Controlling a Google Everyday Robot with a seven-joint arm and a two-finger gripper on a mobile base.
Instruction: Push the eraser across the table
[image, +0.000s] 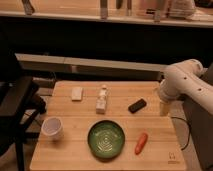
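The eraser, a small flat black block, lies at an angle on the right half of the light wooden table. My gripper hangs from the white arm at the table's right edge, pointing down. It is a short way right of the eraser and not touching it. It is open and holds nothing.
A white bottle lies left of the eraser, with a small white block farther left. A green bowl, an orange carrot and a white cup sit along the front. A dark chair stands at the left.
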